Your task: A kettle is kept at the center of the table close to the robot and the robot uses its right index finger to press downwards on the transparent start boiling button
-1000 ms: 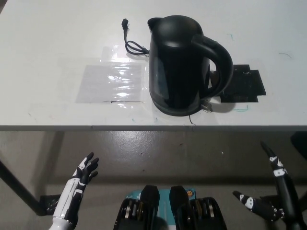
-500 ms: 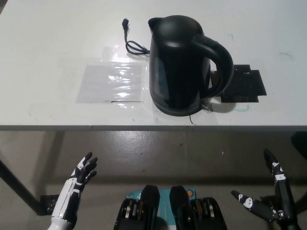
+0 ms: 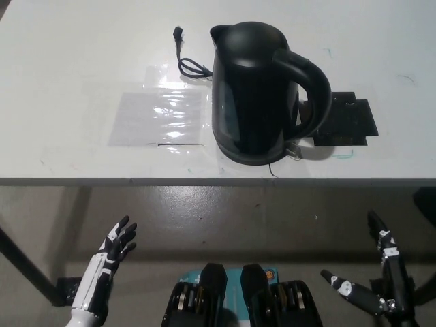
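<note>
**Standing near the table's front edge: kettle, with both hands low and off it**

Sitting upright on the white table [image 3: 68, 54], close to the front edge and about centre: a black kettle [image 3: 252, 95]. Smooth, rounded plastic body, slightly glossy, with a pouring lip at the far left and a thick looped handle [image 3: 310, 92] arching out to the right. Poking out at the foot of the handle, just above the base: a small clear switch [image 3: 293, 152], pale against the black.

Judged by looks: rigid shell, fairly heavy if filled, though the fill level cannot be told from above. Broad flat base, so unlikely to tip under a downward press; more likely to slide on the slick tabletop if pushed sideways. Switch small and probably light-sprung, so best met from straight above with a fingertip on its outer end, no grasp of the body needed.

Trailing behind the kettle: a thin black cord [image 3: 187, 65] with its plug end loose on the table. Lying flat to the left: a crinkled clear plastic sheet [image 3: 160, 119], shiny and creased. Behind the handle: a flat black mat [image 3: 347, 122], matte and rectangular.

In front of the table's edge, lower left: white left hand [image 3: 112, 255], fingers spread, holding nothing. Lower right, also in front of the table's edge and well apart from the switch: black right hand [image 3: 371, 289], fingers splayed and apart, empty.
</note>
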You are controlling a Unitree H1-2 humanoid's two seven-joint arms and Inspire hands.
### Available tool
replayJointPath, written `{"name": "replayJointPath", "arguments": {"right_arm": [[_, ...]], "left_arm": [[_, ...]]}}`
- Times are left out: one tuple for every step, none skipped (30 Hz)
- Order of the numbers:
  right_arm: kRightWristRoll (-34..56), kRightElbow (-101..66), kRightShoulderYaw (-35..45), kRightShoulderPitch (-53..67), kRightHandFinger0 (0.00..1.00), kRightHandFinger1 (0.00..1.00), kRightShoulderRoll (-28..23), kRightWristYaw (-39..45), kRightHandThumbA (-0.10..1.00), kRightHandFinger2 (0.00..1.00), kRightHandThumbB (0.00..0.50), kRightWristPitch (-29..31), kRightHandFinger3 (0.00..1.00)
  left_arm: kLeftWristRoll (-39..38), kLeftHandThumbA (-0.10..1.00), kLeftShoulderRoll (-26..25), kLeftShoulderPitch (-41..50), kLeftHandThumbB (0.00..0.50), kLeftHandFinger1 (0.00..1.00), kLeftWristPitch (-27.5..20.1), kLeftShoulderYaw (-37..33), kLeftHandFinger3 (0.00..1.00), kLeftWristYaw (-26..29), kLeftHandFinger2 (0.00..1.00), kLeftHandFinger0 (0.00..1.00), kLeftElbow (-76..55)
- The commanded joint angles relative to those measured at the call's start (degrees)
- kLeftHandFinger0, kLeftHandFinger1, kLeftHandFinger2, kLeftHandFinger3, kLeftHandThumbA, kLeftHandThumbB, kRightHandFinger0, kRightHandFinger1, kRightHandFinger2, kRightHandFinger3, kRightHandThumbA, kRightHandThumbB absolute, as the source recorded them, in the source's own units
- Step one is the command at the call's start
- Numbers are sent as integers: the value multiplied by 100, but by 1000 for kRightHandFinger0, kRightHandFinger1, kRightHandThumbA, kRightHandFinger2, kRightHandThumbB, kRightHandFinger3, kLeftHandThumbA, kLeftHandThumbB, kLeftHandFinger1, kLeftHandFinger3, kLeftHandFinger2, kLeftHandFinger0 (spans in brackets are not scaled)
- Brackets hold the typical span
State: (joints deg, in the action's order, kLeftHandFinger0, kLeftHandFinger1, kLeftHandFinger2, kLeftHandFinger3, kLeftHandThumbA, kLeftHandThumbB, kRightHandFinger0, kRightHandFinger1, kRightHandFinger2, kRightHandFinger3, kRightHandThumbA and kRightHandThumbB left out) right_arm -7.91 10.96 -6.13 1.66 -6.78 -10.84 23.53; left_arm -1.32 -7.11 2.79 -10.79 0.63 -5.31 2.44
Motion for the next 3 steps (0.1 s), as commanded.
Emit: {"name": "replayJointPath", "arguments": {"right_arm": [[191,2,-88,-7,1000,1000,17,70,1000,1000,289,340,1000],[216,17,-86,-10,1000,1000,10,74,1000,1000,290,340,1000],[216,17,-86,-10,1000,1000,10,74,1000,1000,290,340,1000]], "left_arm": [[-31,968,-91,-52,225,1000,-182,-9,1000,-87,1000,1000,-58],[-26,971,-93,-51,219,1000,-182,-10,1000,-85,1000,1000,-59],[-26,971,-93,-51,219,1000,-182,-10,1000,-85,1000,1000,-59]]}}
